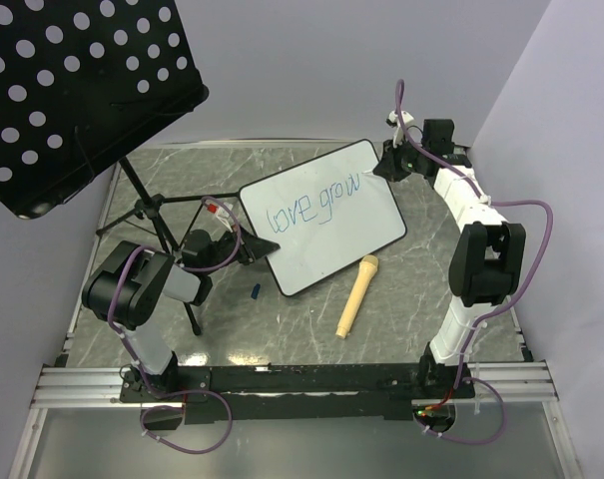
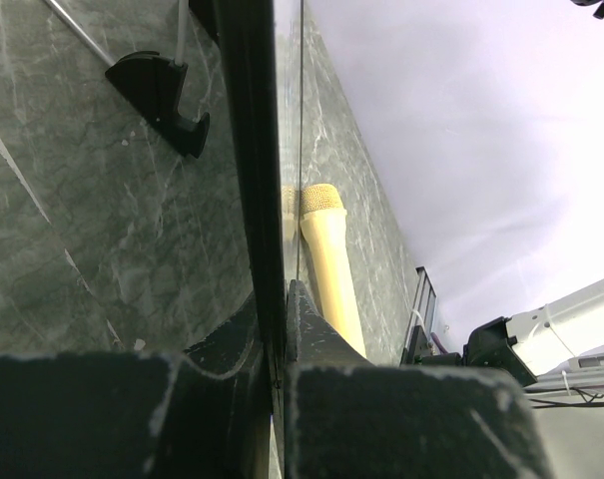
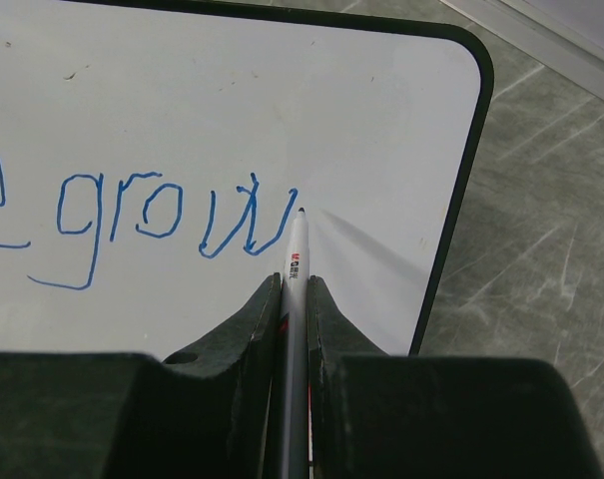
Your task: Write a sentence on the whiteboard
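Observation:
The whiteboard is held up tilted over the marble table, with the sentence reading "love grow" in blue. My left gripper is shut on the board's left edge; in the left wrist view the board shows edge-on as a dark strip between the jaws of that gripper. My right gripper is at the board's far right corner, shut on a white marker. The marker's tip rests on the whiteboard just right of the "w" of "grow", ahead of the right gripper.
A black perforated music-stand panel overhangs the back left, its tripod legs beside my left arm. A beige microphone-shaped object lies just in front of the board, also seen as the microphone. A small blue cap lies near the board's front-left corner.

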You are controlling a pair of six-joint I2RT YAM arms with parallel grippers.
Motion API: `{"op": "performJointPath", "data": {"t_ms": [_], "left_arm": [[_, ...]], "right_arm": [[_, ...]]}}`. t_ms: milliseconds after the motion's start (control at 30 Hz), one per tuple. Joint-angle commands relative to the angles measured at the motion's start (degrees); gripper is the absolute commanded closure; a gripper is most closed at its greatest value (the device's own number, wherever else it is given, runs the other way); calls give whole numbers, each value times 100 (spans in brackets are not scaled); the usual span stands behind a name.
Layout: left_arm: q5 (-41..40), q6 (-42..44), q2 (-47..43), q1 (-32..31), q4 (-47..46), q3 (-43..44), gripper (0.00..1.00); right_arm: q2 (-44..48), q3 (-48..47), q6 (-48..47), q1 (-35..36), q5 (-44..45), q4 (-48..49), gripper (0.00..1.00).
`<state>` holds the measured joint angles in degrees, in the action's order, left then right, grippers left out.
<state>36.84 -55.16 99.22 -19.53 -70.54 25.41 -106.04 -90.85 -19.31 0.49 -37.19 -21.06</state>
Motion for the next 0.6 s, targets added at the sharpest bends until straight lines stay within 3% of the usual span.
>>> {"op": "performJointPath", "data": {"t_ms": [0, 567], "left_arm": [[403, 339, -61, -25, -1392, 70, 99], [385, 339, -61, -25, -1427, 52, 99]], "right_arm": [[198, -65, 41, -14, -166, 128, 100], [294, 40, 59, -23, -227, 277, 100]]}}
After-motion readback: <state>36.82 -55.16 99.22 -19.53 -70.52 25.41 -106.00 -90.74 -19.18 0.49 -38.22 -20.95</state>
